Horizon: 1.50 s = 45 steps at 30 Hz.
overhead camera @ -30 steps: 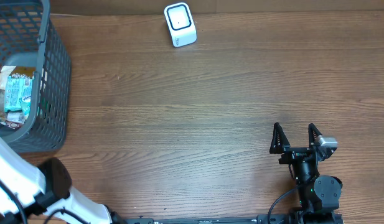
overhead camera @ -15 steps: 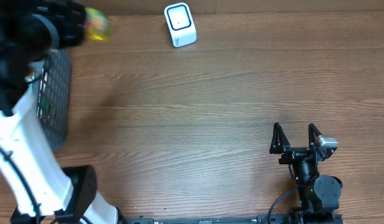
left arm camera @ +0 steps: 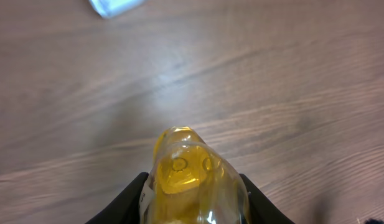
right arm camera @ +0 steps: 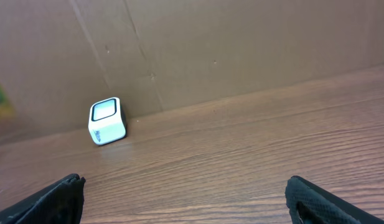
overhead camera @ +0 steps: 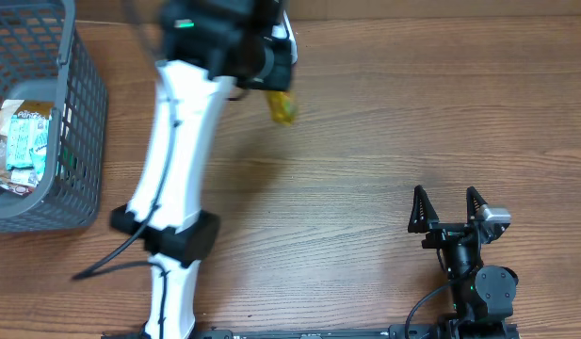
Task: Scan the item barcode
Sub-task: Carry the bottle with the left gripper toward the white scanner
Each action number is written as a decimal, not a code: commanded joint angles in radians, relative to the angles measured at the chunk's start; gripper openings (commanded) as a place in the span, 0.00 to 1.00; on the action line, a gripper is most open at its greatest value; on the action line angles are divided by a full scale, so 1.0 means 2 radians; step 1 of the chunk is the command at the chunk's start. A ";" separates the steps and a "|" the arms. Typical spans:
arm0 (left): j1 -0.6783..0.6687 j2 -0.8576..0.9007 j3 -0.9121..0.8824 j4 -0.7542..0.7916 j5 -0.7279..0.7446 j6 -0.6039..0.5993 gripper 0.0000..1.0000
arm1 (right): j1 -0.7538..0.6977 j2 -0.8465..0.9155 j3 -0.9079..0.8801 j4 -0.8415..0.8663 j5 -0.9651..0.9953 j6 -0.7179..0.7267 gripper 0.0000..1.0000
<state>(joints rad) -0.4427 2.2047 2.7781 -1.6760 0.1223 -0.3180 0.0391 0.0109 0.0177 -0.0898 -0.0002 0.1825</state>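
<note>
Open bench (overhead camera: pixel 365 169) runs from scanner (right arm camera: pixel 107 121) to the wide-spread, empty right pincer (overhead camera: pixel 445 193); left pincer (left arm camera: pixel 192 186) clamps yellow item (left arm camera: pixel 188 165) near scanner.

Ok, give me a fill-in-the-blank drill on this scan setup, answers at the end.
1. The left end effector is shut on a ____ item.
2. The small scanner is ____ in colour.
3. The gray basket sits on the ____ arm's side of the table.
4. The right end effector is ____ and holds nothing.

Missing words: yellow; white; left; open.
</note>
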 commanded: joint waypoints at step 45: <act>-0.209 0.147 -0.100 0.196 -0.119 -0.209 0.38 | -0.002 -0.004 -0.005 0.003 -0.001 -0.002 1.00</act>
<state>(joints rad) -0.8562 2.4969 2.5984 -1.3006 -0.1455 -0.7158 0.0391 0.0109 0.0181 -0.0898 -0.0002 0.1829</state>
